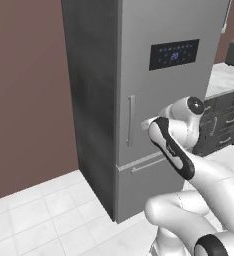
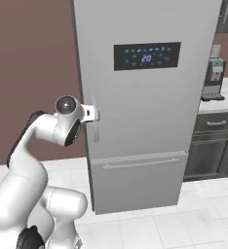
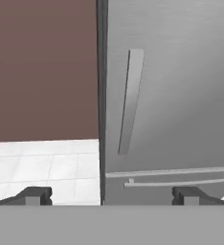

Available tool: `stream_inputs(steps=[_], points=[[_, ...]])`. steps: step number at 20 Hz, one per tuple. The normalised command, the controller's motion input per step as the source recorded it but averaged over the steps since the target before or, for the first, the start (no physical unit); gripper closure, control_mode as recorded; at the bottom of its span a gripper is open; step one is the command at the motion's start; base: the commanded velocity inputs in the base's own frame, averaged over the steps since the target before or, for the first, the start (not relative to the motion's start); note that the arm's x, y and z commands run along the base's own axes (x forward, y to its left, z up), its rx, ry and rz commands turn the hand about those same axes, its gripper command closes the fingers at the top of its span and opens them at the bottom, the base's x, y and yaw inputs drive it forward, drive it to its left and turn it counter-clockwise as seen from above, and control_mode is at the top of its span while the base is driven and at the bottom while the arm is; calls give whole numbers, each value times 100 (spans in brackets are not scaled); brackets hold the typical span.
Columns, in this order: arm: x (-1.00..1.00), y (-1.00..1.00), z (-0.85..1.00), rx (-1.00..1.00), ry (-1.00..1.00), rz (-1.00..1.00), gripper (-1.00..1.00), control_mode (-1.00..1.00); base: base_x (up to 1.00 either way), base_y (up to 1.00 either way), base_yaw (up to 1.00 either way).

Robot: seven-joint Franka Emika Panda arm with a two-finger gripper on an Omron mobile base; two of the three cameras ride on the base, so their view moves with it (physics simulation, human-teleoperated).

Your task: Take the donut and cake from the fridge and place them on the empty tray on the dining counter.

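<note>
In the left base view the fridge (image 1: pixel 159 100) stands shut against a brown wall (image 1: pixel 29 90), its black display (image 1: pixel 174 54) high on the door and a vertical handle (image 1: pixel 131 121) near the door's left edge. Below the door is a drawer front with a horizontal bar (image 1: pixel 148 164). The arm (image 1: pixel 189 165) rises from the lower right and reaches toward the handle; the gripper (image 1: pixel 145 123) shows as a white bit just right of the handle, close to it, but contact cannot be told here. To the right are dark cabinets (image 1: pixel 229 120) under a pale counter (image 1: pixel 224 77), and the floor (image 1: pixel 44 215) is white tile. In the right base view the fridge (image 2: pixel 145 107) fills the middle, door closed, display (image 2: pixel 146 56) lit. The arm (image 2: pixel 33 160) comes up from the lower left, and the gripper (image 2: pixel 94 115) is at the handle (image 2: pixel 94 124), overlapping it in the picture. Right of the fridge a coffee machine (image 2: pixel 214 78) sits on a counter (image 2: pixel 220 103) over dark cabinets (image 2: pixel 216 146). In the hand view the fingertips (image 3: pixel 35 195) stand wide apart at the bottom, holding nothing. Between and beyond them is the fridge (image 3: pixel 181 95) with its handle (image 3: pixel 130 100) upright near the left edge and the drawer bar (image 3: pixel 181 182) low down. The wall (image 3: pixel 42 67) and tiled floor (image 3: pixel 42 167) lie to the left.
</note>
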Motion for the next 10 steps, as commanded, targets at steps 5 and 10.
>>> stream_inputs(steps=[5, 10], points=[[72, 0, -6, 0, 6, 2, -100, -100, 0, 0, 0], [81, 0, -18, 1, 4, 6, -100, -100, 0, 0, 0]])
